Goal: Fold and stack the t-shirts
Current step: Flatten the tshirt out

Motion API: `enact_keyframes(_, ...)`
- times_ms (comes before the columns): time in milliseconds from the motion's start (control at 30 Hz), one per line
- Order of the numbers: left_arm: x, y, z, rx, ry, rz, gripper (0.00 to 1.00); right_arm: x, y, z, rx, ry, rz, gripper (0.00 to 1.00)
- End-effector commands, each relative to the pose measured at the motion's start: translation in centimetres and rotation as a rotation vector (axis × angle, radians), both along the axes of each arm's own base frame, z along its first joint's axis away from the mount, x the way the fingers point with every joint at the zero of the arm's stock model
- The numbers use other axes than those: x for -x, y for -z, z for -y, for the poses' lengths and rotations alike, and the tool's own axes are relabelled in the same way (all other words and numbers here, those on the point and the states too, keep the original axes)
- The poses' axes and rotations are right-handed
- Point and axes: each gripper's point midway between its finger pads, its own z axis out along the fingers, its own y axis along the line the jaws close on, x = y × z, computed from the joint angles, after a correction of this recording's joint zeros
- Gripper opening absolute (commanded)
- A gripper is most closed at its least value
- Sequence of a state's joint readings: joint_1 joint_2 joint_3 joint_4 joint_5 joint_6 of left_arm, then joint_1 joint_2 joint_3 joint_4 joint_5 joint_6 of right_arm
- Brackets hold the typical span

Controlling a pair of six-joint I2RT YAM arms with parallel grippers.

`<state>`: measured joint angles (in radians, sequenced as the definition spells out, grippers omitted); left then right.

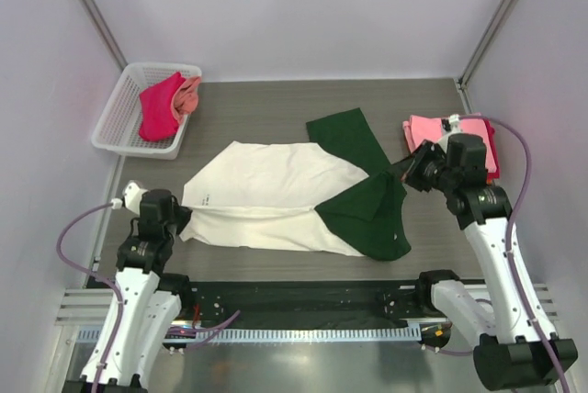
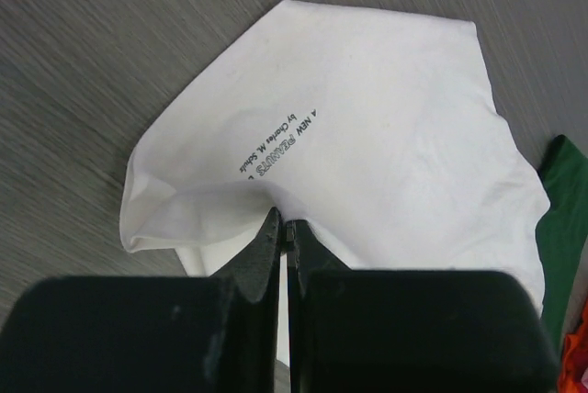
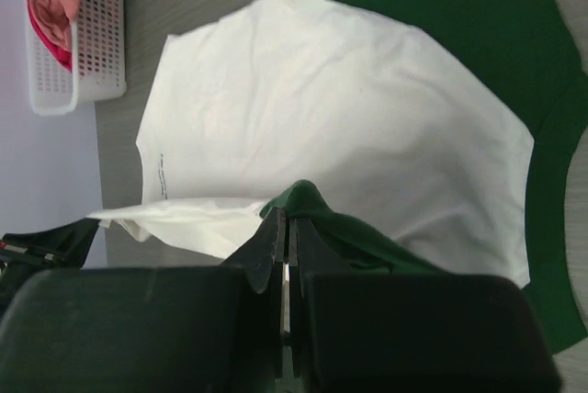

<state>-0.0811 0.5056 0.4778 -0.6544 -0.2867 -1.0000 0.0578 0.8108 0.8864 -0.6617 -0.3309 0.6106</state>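
Cream cloth is pinched at the tips of the left gripper (image 2: 283, 228), whose jaws are pressed together on the near left hem of the cream t-shirt (image 1: 266, 196). That arm reaches forward from its base and sits low at the shirt's left edge. The right arm bends in from the right side, and the right gripper (image 3: 285, 223) has its jaws closed on a raised fold of the dark green sleeve (image 1: 372, 218) at the shirt's right end. A white mesh basket (image 1: 115, 122) stands at the far left corner of the grey wood-grain table (image 1: 276, 108). It holds a crumpled magenta tee (image 1: 158, 108) with an orange one (image 1: 188, 95) bunched against it. At the far right, just behind the right wrist, a folded pink tee (image 1: 427, 129) lies on a red one (image 1: 491, 150). The cream shirt lies spread across the middle of the table with its near edge doubled over. Its other green sleeve (image 1: 347, 136) points away toward the back, and a short line of dark print (image 2: 276, 140) runs near the hem.
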Motion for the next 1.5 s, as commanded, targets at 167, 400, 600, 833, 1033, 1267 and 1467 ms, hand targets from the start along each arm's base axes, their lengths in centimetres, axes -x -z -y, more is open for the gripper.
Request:
enact_keyframes(167, -8.5, -12.4, 2.9, -0.03, 0.201, 0.153, 0.0, -6.5, -17.7, 0.7, 0.063, 0.039, 0.41, 0.01)
enact_keyframes(400, -4.9, -33.4, 5.3, -0.098, 0.394, 0.646, 0.0, 3.6, -35.1, 2.2, 0.125, 0.065, 0.899, 0.01)
enact_keyframes(600, 5.3, -42.8, 5.1, -0.153, 0.403, 1.065, 0.0, 16.3, -40.8, 4.3, 0.129, 0.175, 1.267, 0.01)
enact_keyframes(833, 2.4, -42.3, 6.0, -0.064, 0.426, 1.021, 0.0, 14.2, -42.6, 3.2, 0.174, 0.161, 1.234, 0.01)
enact_keyframes(1033, -8.5, -33.8, 6.6, 0.022, 0.393, 0.726, 0.0, 2.5, -39.7, 4.4, 0.102, 0.155, 1.016, 0.01)
enact_keyframes(1267, -17.7, -31.7, 6.7, 0.022, 0.353, 0.672, 0.0, -9.3, -36.5, 4.6, 0.062, 0.136, 0.889, 0.01)
enact_keyframes(1467, -24.4, -36.7, 8.0, 0.042, 0.391, 0.734, 0.0, -15.2, -41.0, 2.6, 0.066, 0.166, 0.924, 0.01)
